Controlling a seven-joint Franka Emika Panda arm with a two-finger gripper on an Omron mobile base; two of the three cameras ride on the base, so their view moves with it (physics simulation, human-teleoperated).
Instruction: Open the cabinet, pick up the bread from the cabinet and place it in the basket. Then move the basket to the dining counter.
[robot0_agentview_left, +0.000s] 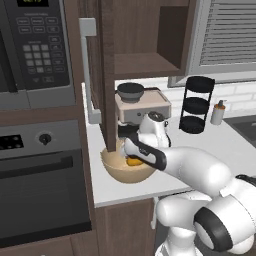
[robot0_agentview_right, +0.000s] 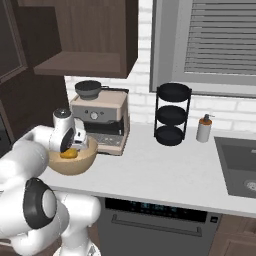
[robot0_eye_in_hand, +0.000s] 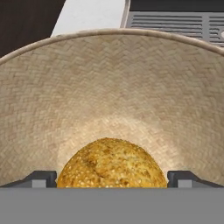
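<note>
Left base view: my arm reaches down into the basket (robot0_agentview_left: 127, 172), which stands on the white table (robot0_agentview_left: 210, 150) at the foot of the cabinet (robot0_agentview_left: 135, 45), whose door (robot0_agentview_left: 100, 70) stands swung out. The bread (robot0_agentview_left: 133, 161) is inside the basket, held between the claw's fingertips. A coffee machine (robot0_agentview_left: 142, 107) stands just behind the basket.

Right base view: the claw (robot0_agentview_right: 67, 146) points down into the basket (robot0_agentview_right: 75, 162), and the bread (robot0_agentview_right: 69, 153) is held in it, above the basket's floor. The coffee machine (robot0_agentview_right: 100, 120) is just beside the basket; a black tiered rack (robot0_agentview_right: 172, 114) and a soap bottle (robot0_agentview_right: 204, 129) stand well apart, toward the sink (robot0_agentview_right: 237, 165).

Hand view: the claw (robot0_eye_in_hand: 112, 178) is closed on the bread, its two fingertips (robot0_eye_in_hand: 41, 178) pressing on either side of it. The bread is held above the woven bottom of the basket (robot0_eye_in_hand: 109, 78), between the tips.
</note>
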